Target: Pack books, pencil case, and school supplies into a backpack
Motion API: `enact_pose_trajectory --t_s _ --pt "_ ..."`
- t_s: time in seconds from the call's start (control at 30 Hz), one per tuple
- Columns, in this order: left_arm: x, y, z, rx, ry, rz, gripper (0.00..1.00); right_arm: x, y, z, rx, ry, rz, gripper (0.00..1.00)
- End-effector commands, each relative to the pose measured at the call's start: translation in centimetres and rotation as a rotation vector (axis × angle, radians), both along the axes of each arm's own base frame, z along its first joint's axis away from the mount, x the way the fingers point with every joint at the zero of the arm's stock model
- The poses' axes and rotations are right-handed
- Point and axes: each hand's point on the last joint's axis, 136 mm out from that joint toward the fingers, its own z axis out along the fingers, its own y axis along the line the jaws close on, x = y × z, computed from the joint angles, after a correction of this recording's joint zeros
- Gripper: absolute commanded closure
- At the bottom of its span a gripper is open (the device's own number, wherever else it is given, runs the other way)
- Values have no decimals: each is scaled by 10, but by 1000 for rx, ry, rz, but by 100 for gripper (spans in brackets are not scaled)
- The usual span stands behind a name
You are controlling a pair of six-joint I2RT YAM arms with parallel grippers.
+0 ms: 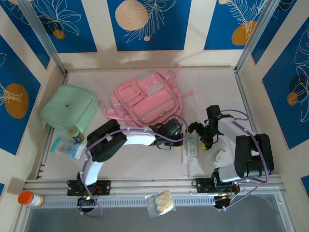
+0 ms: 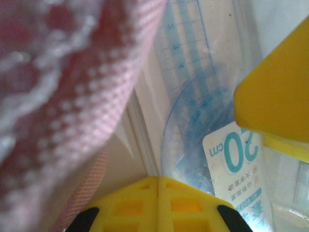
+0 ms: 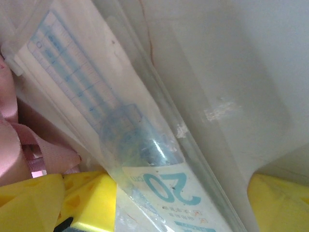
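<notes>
The pink backpack (image 1: 147, 99) lies flat at the table's middle back, and its pink fabric (image 2: 58, 96) looms close in the left wrist view. A clear ruler packet (image 1: 191, 149) with a blue "20 cm" label (image 2: 236, 154) lies just right of it. My left gripper (image 1: 176, 130) is shut, and its yellow tips (image 2: 158, 181) meet on the packet's clear edge. My right gripper (image 1: 205, 133) is open, straddling the packet (image 3: 159, 159) from above (image 3: 186, 208). Small white pieces (image 1: 219, 154) lie by the right arm. The mint-green pencil case (image 1: 67, 108) sits far left. The books are out of view.
A flat packet with blue print (image 1: 67, 146) lies at the front left below the green pouch. An orange-capped bottle (image 1: 30, 198) and a clear bag of pale items (image 1: 161, 203) rest on the front rail. Metal frame posts stand at both back corners.
</notes>
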Motion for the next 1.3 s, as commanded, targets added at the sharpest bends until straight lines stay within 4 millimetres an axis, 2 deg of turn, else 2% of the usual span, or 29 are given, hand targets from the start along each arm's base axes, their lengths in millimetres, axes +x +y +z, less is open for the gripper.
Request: enact_pose_trajectory --t_s 0.0,0.17,0.4,0.67,0.93,1.13,1.27 --pt "1 4 -14 45 4 22 100 -10 23 7 114 -1 69 3" --pt "3 17 -24 83 10 47 100 -10 33 24 180 -64 103 4" --pt "6 27 -30 114 9 65 100 -13 38 42 229 -119 131 15" --pt "7 33 -32 128 7 72 100 -21 35 51 233 -147 150 43" --pt "8 29 -26 112 -2 62 100 -29 25 40 173 -110 152 73" --pt "9 27 -11 95 -24 54 100 -27 20 39 142 -106 143 92" --pt "7 22 15 32 -29 32 100 -25 20 51 142 -147 144 100"
